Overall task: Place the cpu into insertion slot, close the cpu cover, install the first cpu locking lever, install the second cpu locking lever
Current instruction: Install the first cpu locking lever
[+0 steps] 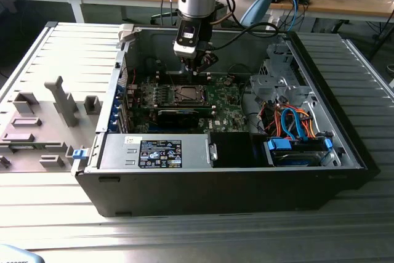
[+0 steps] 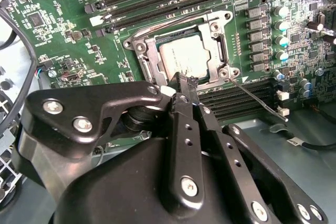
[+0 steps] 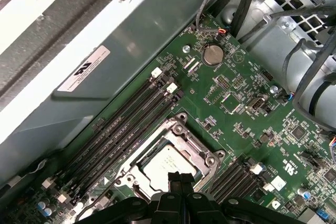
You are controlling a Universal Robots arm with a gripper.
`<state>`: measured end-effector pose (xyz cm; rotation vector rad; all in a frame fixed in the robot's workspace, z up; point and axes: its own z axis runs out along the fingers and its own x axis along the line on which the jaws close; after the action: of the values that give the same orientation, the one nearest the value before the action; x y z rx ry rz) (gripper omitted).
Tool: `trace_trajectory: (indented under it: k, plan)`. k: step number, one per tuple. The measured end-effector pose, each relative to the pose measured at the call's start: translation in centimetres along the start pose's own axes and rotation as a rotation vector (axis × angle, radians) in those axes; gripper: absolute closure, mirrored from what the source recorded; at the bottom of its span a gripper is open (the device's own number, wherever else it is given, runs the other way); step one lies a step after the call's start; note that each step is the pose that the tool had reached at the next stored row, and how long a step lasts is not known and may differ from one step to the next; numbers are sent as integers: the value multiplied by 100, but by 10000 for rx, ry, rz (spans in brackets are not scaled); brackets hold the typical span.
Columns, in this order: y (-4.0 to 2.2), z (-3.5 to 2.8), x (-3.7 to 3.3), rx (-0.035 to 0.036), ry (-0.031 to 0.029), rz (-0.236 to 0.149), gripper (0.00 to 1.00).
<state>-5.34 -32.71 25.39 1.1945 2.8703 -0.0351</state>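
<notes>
Silver-grey square cpu (image 2: 185,59) framed by thin metal cpu cover (image 2: 214,27); black claw (image 2: 185,83) clenched, nothing seen held, tips just beside cover edge, mid-frame in exterior view.

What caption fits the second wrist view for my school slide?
Gripper at the edge of the cover, cpu seated beneath.
</notes>
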Motion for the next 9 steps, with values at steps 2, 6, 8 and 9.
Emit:
trace_trajectory:
  k: [2, 6, 8, 9]
  plan:
    - [0, 0, 0, -1, 0, -32, 89]
    - [0, 0, 0, -5, -1, -127, 89]
    - [0, 0, 0, -7, -1, -180, 89]
    - [0, 0, 0, -8, -2, -200, 89]
